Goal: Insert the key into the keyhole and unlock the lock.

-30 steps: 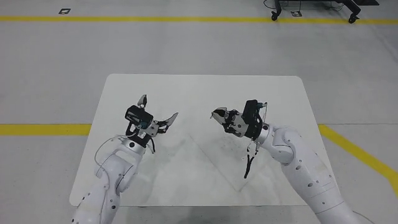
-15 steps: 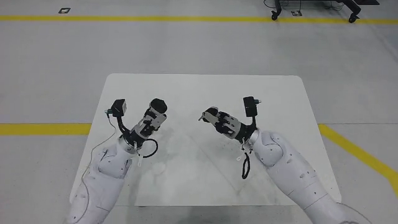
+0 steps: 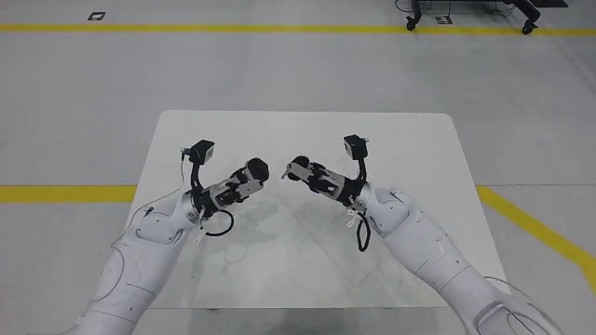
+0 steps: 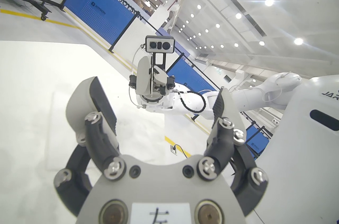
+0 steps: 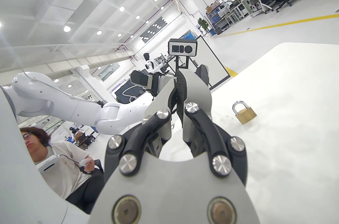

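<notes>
Facing grippers, top view: left gripper and right gripper tip to tip, near, over mid table; edges well apart.
Left wrist view: fingers spread wide, holding nothing.
Right wrist view: fingers pressed together, key between them not discernible; padlock flat on table beyond tips, shackle end farther; judged nearer left arm.

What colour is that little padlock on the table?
The padlock has a brass-gold body and silvery shackle; the right wrist view shows it best.
</notes>
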Controlling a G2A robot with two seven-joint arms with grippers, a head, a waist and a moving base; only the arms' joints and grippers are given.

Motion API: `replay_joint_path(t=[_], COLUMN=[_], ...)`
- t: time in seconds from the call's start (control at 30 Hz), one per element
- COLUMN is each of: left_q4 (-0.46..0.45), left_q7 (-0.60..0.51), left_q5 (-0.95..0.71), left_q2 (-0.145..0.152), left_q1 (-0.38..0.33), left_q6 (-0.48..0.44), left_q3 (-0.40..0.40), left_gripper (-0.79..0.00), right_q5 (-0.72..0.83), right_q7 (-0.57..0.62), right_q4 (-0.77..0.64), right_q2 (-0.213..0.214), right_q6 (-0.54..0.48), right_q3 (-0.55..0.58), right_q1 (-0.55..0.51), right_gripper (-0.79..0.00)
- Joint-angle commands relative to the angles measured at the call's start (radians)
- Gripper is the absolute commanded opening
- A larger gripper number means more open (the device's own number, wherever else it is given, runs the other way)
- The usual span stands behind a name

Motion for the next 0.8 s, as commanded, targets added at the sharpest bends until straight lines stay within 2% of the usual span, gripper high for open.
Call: replay_joint_path(t=[0.0,0.13,0.23,0.47,0.57,0.67,0.7,0.77], left_q4=[0.003,0.003,0.004,0.019,0.022,0.029,0.034,0.039], left_q7=[0.0,0.0,0.0,0.0,0.0,0.0,0.0,0.005], left_q5=[0.027,0.032,0.03,0.043,0.046,0.051,0.054,0.061], left_q2=[0.004,0.006,0.008,0.009,0.008,0.007,0.006,0.004], left_q1=[-0.006,-0.01,-0.013,-0.023,-0.026,-0.029,-0.03,-0.033], left_q6=[0.0,0.0,0.0,0.0,0.0,0.0,0.0,0.0], left_q3=[0.011,0.028,0.036,0.043,0.044,0.045,0.044,0.043], left_gripper=[-0.449,-0.437,-0.505,-0.48,-0.597,-0.625,-0.662,-0.785], right_q5=[0.017,0.035,0.018,0.011,0.006,0.0,-0.003,-0.007], right_q7=[0.012,0.03,0.032,0.031,0.036,0.041,0.042,0.043], right_q4=[0.007,0.019,0.034,0.04,0.042,0.049,0.051,0.055], right_q2=[-0.004,-0.011,-0.017,-0.027,-0.03,-0.033,-0.035,-0.037], right_q6=[0.0,0.0,0.0,0.0,0.0,0.0,0.0,0.0], right_q3=[-0.006,-0.019,-0.024,-0.026,-0.026,-0.029,-0.029,-0.03], right_q1=[0.007,0.014,0.02,0.024,0.026,0.029,0.03,0.032], right_gripper=[-0.785,-0.785,-0.785,-0.785,-0.785,-0.785,-0.785,-0.785])
